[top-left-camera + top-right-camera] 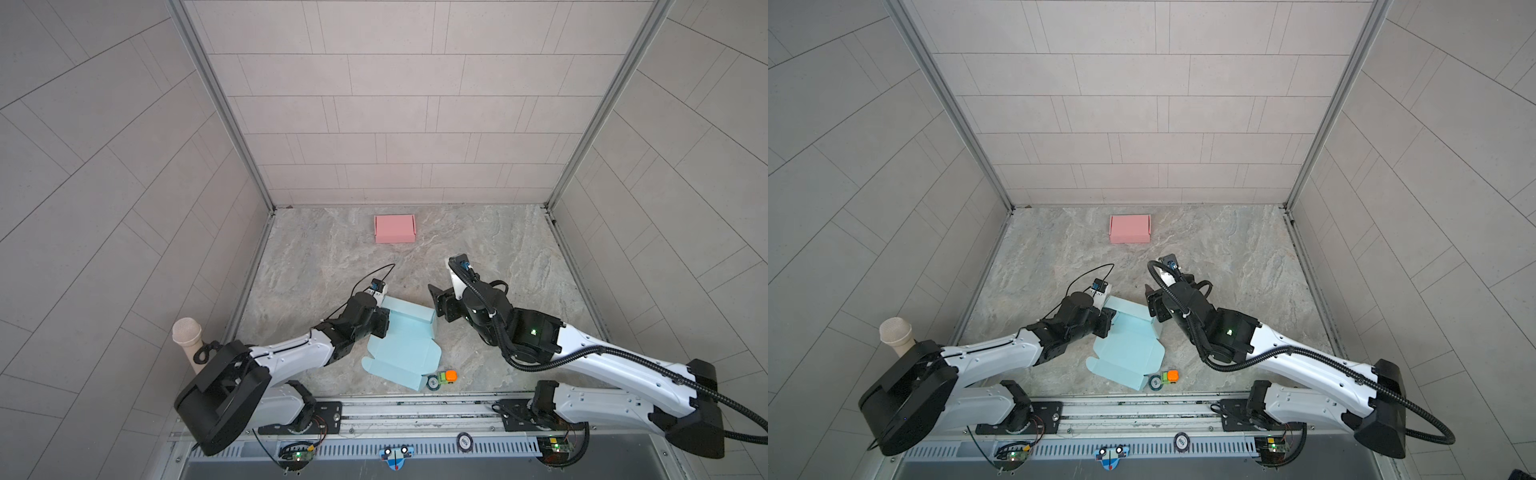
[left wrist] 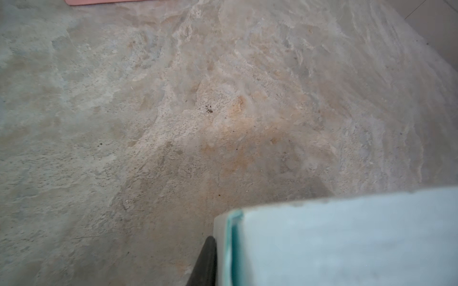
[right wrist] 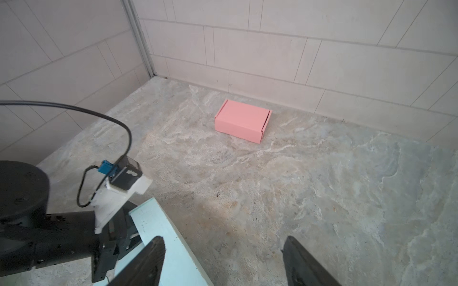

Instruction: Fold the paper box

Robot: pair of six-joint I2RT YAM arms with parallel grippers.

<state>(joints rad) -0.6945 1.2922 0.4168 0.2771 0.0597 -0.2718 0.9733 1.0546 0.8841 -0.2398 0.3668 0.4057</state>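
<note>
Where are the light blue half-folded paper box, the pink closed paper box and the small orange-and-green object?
Light blue half-folded paper box [image 1: 399, 353]: in a top view, on its flat base panel.
Pink closed paper box [image 3: 241, 115]: right wrist view, on its top lid.
Small orange-and-green object [image 1: 451, 376]: in a top view, on its orange end.

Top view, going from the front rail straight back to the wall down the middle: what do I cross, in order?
Front rail → blue paper box, partly folded → pink box → back wall. The toy overlaps the blue paper box's near corner, so it is left out.
</note>
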